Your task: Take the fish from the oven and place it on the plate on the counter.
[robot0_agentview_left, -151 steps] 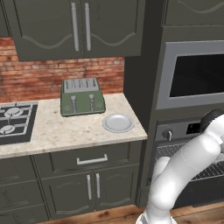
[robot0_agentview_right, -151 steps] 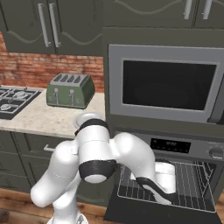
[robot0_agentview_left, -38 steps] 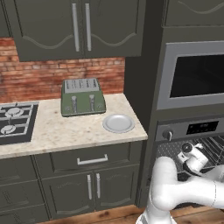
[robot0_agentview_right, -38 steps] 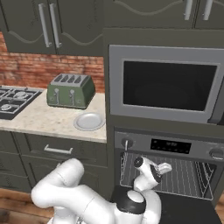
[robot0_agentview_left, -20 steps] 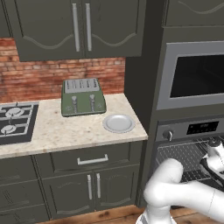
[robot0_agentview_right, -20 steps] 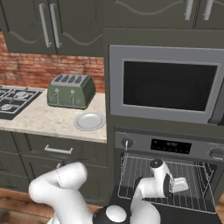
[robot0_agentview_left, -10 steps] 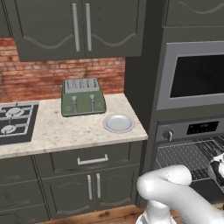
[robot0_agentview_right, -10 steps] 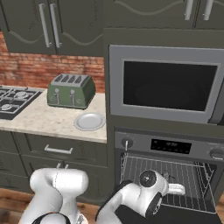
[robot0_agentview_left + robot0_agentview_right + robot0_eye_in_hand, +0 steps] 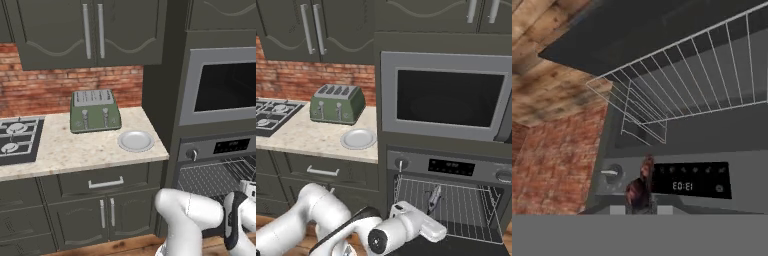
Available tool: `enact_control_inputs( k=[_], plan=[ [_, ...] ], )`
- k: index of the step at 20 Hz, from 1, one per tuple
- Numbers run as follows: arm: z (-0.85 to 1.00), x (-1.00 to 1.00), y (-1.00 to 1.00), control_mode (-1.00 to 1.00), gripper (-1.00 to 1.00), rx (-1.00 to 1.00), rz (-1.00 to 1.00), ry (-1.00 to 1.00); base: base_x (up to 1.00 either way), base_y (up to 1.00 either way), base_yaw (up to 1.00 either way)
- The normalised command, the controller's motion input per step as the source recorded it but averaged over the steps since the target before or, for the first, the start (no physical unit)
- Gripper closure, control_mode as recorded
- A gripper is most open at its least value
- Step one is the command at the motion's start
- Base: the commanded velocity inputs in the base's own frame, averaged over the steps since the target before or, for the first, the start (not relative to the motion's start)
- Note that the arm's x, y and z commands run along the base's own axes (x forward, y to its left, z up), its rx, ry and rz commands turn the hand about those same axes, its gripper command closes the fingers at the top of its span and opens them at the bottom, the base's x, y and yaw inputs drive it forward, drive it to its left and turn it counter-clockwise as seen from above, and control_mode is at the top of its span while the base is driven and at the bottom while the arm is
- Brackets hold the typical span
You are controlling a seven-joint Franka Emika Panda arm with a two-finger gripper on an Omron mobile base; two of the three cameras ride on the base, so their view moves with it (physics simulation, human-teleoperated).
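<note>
We see the oven [image 9: 452, 167] standing open, its wire rack [image 9: 468, 206] exposed. The jaws are clamped on the fish [image 9: 434, 197], which stands upright just in front of the rack, below the display panel [image 9: 689, 180]. In the hand view the fish [image 9: 643, 183] rises between the finger tips. The plate [image 9: 135, 141] lies bare on the table [image 9: 75, 150], near the green toaster [image 9: 95, 110].
</note>
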Motion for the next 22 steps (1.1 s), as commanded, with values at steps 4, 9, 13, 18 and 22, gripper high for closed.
enact_control_inputs(
  k=[4, 9, 13, 18, 22],
  plan=[
    [1.0, -0.19, 0.91, -1.0, 1.0, 0.08, 0.0, -0.29, 0.0, 0.0, 0.0],
    [1.0, -0.01, 0.96, -1.0, 1.0, 0.03, 0.0, -0.13, 0.0, 0.0, 0.0],
    [1.0, 0.14, 0.66, -1.0, 1.0, 0.0, 0.03, -0.15, 0.0, 0.0, 0.0],
    [1.0, 0.2, 0.43, -1.0, 1.0, 0.0, 0.11, 0.05, 0.0, 0.0, 0.0],
    [1.0, 0.19, 0.63, -1.0, 1.0, -0.1, 0.16, 0.26, 0.0, 0.0, 0.0]
  ],
)
